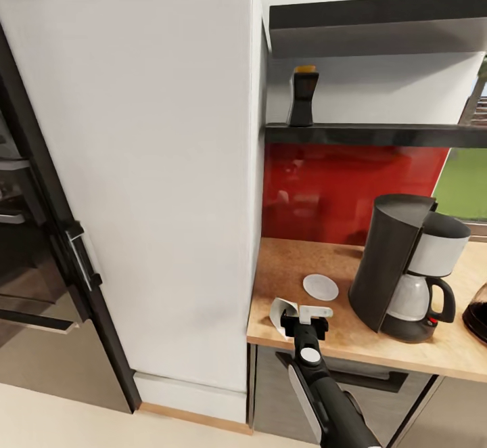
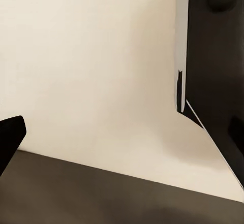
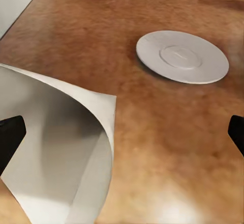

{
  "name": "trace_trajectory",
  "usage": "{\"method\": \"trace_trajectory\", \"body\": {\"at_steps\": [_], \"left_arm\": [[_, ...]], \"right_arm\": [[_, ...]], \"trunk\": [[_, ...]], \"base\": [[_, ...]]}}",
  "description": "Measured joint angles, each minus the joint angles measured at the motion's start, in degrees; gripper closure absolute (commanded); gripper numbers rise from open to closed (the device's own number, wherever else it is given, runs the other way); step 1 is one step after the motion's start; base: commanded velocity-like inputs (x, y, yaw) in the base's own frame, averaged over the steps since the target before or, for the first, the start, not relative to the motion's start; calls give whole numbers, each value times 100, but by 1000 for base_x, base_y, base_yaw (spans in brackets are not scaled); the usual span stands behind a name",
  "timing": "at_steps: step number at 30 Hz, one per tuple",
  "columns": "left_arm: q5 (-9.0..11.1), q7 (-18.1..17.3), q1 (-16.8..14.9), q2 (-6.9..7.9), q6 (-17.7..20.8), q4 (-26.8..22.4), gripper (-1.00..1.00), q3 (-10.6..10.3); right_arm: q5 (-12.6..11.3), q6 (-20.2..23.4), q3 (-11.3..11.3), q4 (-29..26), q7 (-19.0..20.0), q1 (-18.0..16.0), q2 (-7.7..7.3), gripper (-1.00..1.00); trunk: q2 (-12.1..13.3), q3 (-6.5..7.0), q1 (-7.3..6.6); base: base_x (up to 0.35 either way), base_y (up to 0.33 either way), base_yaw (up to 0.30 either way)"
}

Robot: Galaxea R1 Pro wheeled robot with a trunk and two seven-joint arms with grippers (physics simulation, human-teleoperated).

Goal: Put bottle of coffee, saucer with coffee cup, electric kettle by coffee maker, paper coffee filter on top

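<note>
One bottle of coffee [image 1: 302, 97] alone on kitchen shelf [image 1: 379, 135], upright.

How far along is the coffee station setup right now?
Done: the tall black coffee maker stands on the wooden countertop, with the flat white saucer beside it.

In hand: the right pincer, open, is at the white paper filter cone lying on the counter.

Left: the dark yellow-capped coffee bottle sits on the black shelf; filter, cup and kettle need placing.
</note>
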Motion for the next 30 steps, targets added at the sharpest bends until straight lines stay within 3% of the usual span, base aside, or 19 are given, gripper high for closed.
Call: {"method": "trace_trajectory", "body": {"at_steps": [11,30], "left_arm": [[0,-1,1,8,-3,5,-100,-3],[0,-1,1,9,-7,13,-100,-3]], "right_arm": [[0,-16,0,121,-1,0,-4,-100],[0,-27,-10,484,-8,0,-7,-100]], "trunk": [[0,0,-1],[0,0,0]], "base": [[134,0,0],[6,0,0]]}}
